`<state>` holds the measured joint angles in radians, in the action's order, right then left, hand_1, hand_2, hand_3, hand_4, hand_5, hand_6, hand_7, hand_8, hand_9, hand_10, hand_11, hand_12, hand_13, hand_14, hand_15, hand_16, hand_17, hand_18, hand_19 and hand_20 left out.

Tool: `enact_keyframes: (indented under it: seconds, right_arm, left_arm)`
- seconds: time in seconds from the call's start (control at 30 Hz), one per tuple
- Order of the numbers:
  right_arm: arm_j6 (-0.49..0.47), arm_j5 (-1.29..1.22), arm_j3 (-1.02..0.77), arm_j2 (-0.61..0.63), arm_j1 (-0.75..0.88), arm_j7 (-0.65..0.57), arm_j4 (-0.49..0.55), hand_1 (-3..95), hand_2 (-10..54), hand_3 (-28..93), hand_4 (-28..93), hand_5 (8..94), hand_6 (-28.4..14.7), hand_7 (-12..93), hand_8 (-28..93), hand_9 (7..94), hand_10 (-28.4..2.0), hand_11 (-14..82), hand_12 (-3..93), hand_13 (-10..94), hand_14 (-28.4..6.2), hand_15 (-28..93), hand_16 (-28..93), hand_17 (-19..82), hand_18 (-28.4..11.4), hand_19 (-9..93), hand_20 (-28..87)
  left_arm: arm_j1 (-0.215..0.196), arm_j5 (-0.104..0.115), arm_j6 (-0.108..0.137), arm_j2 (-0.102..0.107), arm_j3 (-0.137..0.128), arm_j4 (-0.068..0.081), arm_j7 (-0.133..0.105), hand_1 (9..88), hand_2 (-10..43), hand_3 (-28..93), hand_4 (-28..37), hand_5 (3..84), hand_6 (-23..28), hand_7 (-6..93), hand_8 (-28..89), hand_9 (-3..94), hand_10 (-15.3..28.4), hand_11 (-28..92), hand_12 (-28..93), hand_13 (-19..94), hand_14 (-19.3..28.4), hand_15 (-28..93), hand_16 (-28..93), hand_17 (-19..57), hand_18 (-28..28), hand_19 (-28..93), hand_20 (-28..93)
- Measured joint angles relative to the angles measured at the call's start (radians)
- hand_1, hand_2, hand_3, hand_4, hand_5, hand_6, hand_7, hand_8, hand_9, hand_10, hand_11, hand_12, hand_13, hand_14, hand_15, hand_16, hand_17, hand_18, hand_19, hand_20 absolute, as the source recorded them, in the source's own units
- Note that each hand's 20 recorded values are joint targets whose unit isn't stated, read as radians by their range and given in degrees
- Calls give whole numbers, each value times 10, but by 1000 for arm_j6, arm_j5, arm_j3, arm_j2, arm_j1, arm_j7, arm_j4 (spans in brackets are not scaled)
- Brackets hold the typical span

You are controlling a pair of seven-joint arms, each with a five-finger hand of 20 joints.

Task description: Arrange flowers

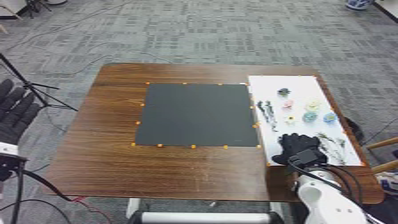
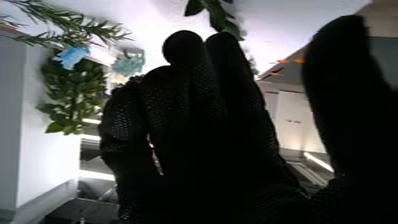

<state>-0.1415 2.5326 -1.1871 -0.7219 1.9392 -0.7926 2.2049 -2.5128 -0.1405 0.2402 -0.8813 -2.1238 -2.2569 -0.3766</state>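
Hiding part of the white sheet [image 1: 269, 86], the right hand [image 1: 298, 146] holds its fingers straight.

Right hand [image 1: 300, 145] spread, left hand [image 1: 14, 116] seemingly relaxed

White arms [image 1: 332, 202] with dark cables [image 1: 50, 185] end in black-gloved hands [image 1: 300, 145].

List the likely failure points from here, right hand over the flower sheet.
Snag: the right hand is right beside the sprigs; a sideways move could drag them.
Knock: the two blue flowers lie close together, so grasping one might shove the other.
Double pick: the dark stems lie side by side; lifting one may bring its neighbour.
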Motion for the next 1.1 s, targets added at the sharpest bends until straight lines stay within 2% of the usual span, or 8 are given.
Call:
enact_keyframes:
  seconds: [0.13, 0.3, 0.43, 0.5, 0.57, 0.73, 0.93, 1.1]
  right_arm:
    - [-5, -3, 13, -15, -22, -14, -29, 471, -95, 712, -282, 674, -65, 267, -56, 691, -181, 383, 269, 553, -192, 733, 376, 331, -284, 890, 424]
    - [-13, -15, 14, -38, -43, -28, -50, 511, -95, 681, -283, 632, -59, 319, 110, 715, -156, 318, 316, 596, -167, 703, 381, 357, -280, 904, 400]
    - [-13, -23, 14, -54, -57, -42, -67, 528, -95, 693, -282, 573, -73, 409, -23, 733, -145, 268, 342, 609, -160, 694, 389, 368, -278, 912, 387]
    - [-13, -27, 15, -62, -63, -50, -74, 579, -95, 661, -282, 543, -85, 462, -106, 766, -126, 198, 400, 625, -137, 665, 454, 381, -274, 917, 378]
    - [-11, -32, 17, -69, -69, -58, -80, 608, -95, 661, -281, 519, -96, 512, -188, 783, -112, 190, 434, 646, -116, 649, 497, 397, -271, 923, 377]
    - [3, -37, 38, -79, -91, -71, -99, 631, -95, 722, -282, 498, -61, 608, 60, 831, -81, 236, 489, 713, -79, 633, 535, 448, -258, 932, 387]
    - [113, -53, 41, -78, -79, -74, -117, 618, -95, 746, -281, 503, -42, 647, 90, 844, -77, 241, 504, 731, -77, 629, 539, 463, -257, 932, 400]
    - [200, -169, 11, -74, -50, -73, -93, 610, -95, 760, -260, 508, -38, 665, 82, 842, -83, 252, 517, 729, -81, 634, 535, 462, -259, 932, 392]
  left_arm:
    - [2, 2, 0, 0, 2, 0, -1, 236, 158, 672, -283, 355, 78, 74, -62, 308, 136, 110, 122, 212, 123, 195, -33, -20, 84, 189, 105]
    - [3, 5, 0, 0, 4, 0, -1, 235, 159, 672, -283, 355, 78, 74, -62, 308, 137, 110, 121, 212, 124, 195, -33, -20, 84, 189, 105]
    - [3, 13, 1, -1, 7, 1, -2, 235, 159, 672, -283, 355, 77, 73, -62, 308, 135, 110, 122, 212, 125, 197, -32, -21, 84, 190, 105]
    - [3, 15, 1, -1, 8, 1, -2, 235, 158, 673, -283, 355, 77, 74, -62, 308, 136, 110, 122, 212, 126, 199, -31, -21, 85, 191, 105]
    - [3, 18, 2, -1, 8, 1, -2, 234, 158, 673, -283, 354, 77, 74, -62, 308, 135, 109, 121, 211, 127, 202, -31, -22, 86, 192, 106]
    - [9, 20, 2, -1, 16, 4, -1, 235, 157, 674, -283, 354, 77, 74, -62, 308, 135, 110, 122, 210, 130, 209, -30, -24, 87, 195, 106]
    - [10, 28, 2, -1, 20, 5, -2, 236, 156, 674, -283, 354, 77, 74, -62, 307, 136, 110, 123, 210, 130, 210, -32, -25, 88, 195, 106]
    - [6, 48, 2, -1, 14, 5, -13, 237, 156, 673, -283, 355, 77, 75, -62, 308, 136, 112, 123, 211, 131, 214, -33, -24, 88, 195, 105]
